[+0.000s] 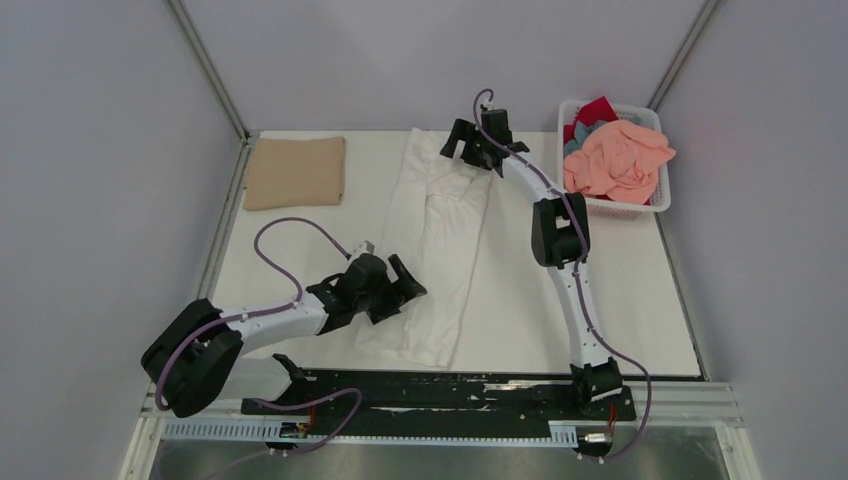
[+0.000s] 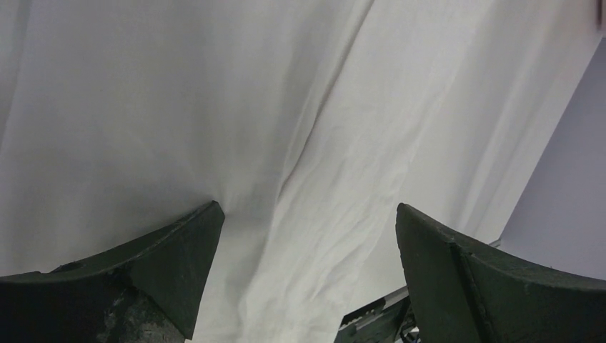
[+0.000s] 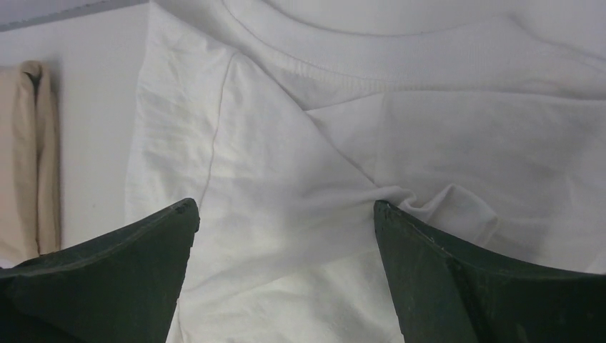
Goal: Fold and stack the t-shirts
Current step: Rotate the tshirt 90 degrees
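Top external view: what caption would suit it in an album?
Left fingers and right fingers, open, at opposite ends of the long-folded white t-shirt; folded tan t-shirt beside; shirts heaped in basket.

5 soft cotton short-sleeved shirts in sight! That's 1 white t-shirt [image 1: 435, 250], 1 tan t-shirt [image 1: 296, 172], 1 salmon pink t-shirt [image 1: 615, 160], 1 red t-shirt [image 1: 597, 108] and 1 grey-blue t-shirt [image 1: 580, 138]. 2 are out on the 1 flat pale table [image 1: 620, 290], and 3 are heaped in the 1 white plastic lattice basket [image 1: 662, 195]; anything buried under those 3 can't be counted. 2 white-and-black arms: 1 left arm [image 1: 270, 318], 1 right arm [image 1: 578, 290]. 2 dark grippers: left gripper [image 1: 403, 300], right gripper [image 1: 462, 155], 2 fingers apiece, 4 in all.
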Available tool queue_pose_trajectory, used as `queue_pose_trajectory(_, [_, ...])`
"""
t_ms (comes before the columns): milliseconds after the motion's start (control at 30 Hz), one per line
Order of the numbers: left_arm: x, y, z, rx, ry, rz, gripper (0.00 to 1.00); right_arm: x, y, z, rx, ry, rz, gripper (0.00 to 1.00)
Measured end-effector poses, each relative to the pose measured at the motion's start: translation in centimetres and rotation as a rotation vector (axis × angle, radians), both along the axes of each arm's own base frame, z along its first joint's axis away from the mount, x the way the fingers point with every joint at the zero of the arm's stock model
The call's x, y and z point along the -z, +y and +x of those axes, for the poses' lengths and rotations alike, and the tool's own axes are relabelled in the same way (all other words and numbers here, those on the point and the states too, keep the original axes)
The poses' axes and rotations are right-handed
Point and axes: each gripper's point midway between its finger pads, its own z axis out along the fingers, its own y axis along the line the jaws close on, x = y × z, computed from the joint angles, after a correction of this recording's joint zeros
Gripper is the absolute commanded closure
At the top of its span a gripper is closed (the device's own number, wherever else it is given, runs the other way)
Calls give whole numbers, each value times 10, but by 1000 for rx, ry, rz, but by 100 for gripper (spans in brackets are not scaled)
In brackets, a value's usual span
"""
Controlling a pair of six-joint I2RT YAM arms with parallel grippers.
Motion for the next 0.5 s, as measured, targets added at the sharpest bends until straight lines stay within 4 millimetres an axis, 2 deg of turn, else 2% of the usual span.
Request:
queue_pose_trajectory(200, [-2, -46, 15, 9, 10, -34, 0, -5, 24, 26, -42, -112, 111, 0])
queue_pose_trajectory(300, [-3, -64, 15, 36, 10, -39, 0, -9, 30, 34, -51, -152, 131, 0])
queue_pose_trajectory(400, [-4, -70, 5, 75, 5, 5, 0, -11, 32, 33, -68, -163, 121, 0])
queue_pose_trajectory(500, [-13, -63, -11, 127, -43, 82, 0, -18, 29, 24, -86, -156, 68, 0])
